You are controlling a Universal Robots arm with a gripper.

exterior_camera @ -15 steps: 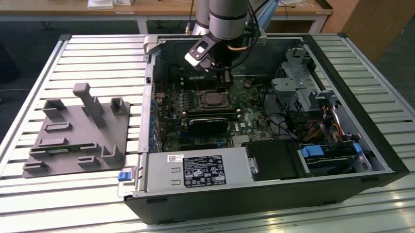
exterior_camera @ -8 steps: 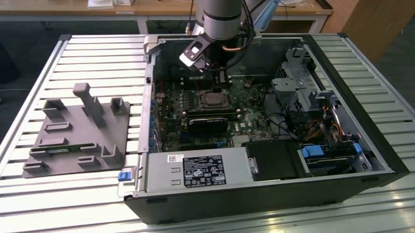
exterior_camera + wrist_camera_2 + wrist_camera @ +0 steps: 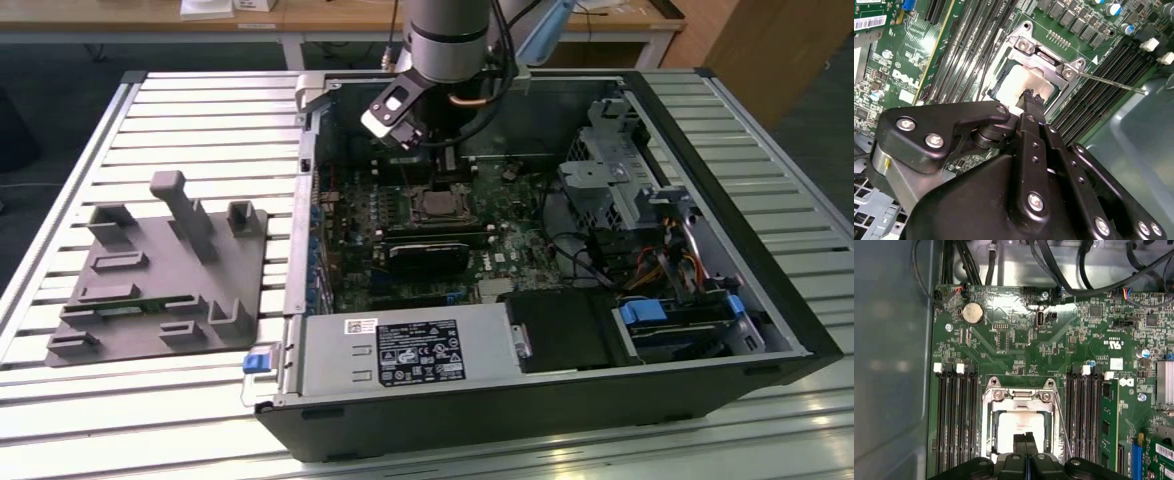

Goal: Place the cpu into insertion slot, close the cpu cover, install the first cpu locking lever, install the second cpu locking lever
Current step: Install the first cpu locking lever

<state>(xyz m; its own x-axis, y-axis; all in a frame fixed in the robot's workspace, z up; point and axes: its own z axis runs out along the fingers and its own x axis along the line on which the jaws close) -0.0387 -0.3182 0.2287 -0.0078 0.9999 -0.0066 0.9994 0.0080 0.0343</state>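
Bench (image 3: 200, 110) of silver slats carries everything I see in the exterior view: an open black computer case (image 3: 534, 430) lying on its side, and a grey plastic fixture (image 3: 147, 290) close beside it, toward the exterior view's left. Inside the case the green motherboard (image 3: 514, 250) lies flat, with a power supply (image 3: 400, 355) along the near wall. The arm (image 3: 447, 40) reaches down into the case, and its gripper (image 3: 438, 165) hangs just above the insertion slot (image 3: 434, 205).

In both wrist views the gripper (image 3: 1033, 97) (image 3: 1024, 437) has its two black fingers pressed together with just a thin seam between them, holding nothing; the tip sits over the middle of the cpu (image 3: 1021, 82) (image 3: 1016, 422), and I cannot tell whether it touches. The cpu lies seated in the slot, its pale metal top showing through the square window of the cpu cover (image 3: 1046, 60) (image 3: 1019, 396), which lies down flat around it. Rows of black memory slots (image 3: 956, 415) run along both sides of the socket. One thin metal locking lever (image 3: 1114, 85) (image 3: 1063, 430) angles out from the cover's corner across the memory slots beside it. A coin cell (image 3: 973, 313) sits on the board, well apart from the socket.
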